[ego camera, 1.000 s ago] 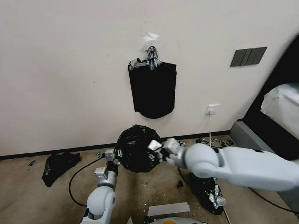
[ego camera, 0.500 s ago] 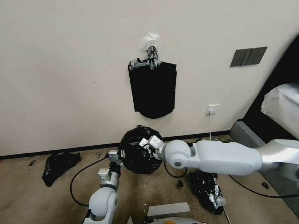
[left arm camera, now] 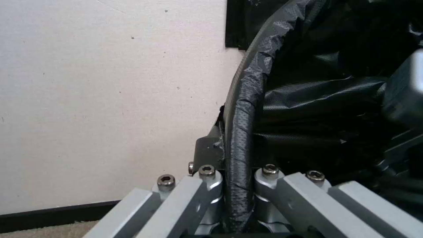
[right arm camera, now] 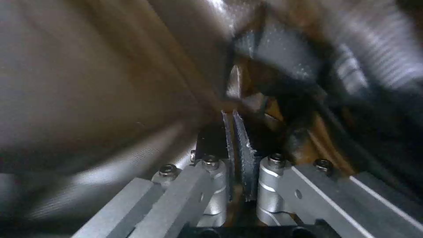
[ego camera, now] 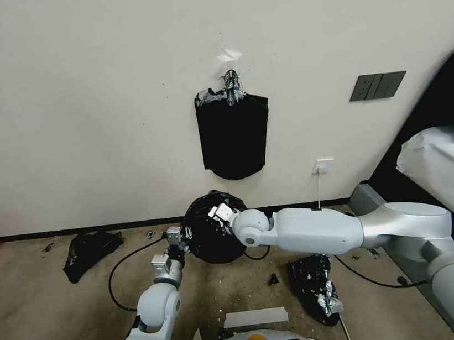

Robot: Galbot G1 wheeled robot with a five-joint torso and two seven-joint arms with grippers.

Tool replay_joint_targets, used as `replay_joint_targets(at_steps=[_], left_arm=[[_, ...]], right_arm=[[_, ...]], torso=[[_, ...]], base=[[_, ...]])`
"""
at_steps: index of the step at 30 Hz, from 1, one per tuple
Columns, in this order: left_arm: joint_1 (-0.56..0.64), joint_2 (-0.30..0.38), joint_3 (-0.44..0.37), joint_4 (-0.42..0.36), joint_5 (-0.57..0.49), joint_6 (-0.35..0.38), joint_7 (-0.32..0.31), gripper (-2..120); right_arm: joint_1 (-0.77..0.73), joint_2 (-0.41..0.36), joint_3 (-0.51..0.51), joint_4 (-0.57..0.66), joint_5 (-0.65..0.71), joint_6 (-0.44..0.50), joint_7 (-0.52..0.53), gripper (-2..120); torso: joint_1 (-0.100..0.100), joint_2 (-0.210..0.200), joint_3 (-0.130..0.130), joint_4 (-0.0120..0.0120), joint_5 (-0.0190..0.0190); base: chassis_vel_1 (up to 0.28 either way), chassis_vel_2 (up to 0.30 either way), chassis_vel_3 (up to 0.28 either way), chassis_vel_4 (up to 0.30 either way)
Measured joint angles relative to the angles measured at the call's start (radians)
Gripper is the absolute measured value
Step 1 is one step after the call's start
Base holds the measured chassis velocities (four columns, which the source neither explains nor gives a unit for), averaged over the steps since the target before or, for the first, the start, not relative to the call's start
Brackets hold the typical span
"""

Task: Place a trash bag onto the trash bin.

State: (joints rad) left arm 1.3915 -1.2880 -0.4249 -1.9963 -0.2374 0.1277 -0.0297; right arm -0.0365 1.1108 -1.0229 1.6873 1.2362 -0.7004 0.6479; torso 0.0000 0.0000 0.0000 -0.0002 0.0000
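Swung leftward and farther out since a second ago: right arm, its right gripper [ego camera: 217, 214] now over the trash bag [ego camera: 208, 239] draped on the floor-standing bin by the wall. Pads nearly together in right wrist view, thin black film [right arm camera: 240, 145] between them. Left gripper [left arm camera: 238, 178] clamped on the bag-wrapped rim [left arm camera: 242, 109], seen close in left wrist view. No legible writing anywhere.

My right gripper [right arm camera: 238, 165] has its pads pressed together with a thin dark edge between them. Glossy folds of the trash bag [right arm camera: 110, 82] crowd close around my fingers [right arm camera: 211, 185].
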Motion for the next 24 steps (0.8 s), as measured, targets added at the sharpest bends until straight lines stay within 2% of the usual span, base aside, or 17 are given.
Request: replay_joint_targets(at_steps=[11,24], left_arm=[[-0.015,-0.011,0.013,0.032,0.016,0.0,0.005,1],[-0.015,-0.016,0.013,0.026,0.017,0.0,0.018,1]], right_arm=[[0.01,0.11,-0.037,-0.113,0.013,0.001,0.035,6],[0.006,0.184,-0.063,-0.266,0.016,0.002,0.032,6]], torso=[[0.0,0.0,0.0,0.0002,-0.0001],[0.0,0.0,0.0,0.0002,-0.0001]], base=[[0.0,0.0,0.0,0.0],[0.0,0.0,0.0,0.0]])
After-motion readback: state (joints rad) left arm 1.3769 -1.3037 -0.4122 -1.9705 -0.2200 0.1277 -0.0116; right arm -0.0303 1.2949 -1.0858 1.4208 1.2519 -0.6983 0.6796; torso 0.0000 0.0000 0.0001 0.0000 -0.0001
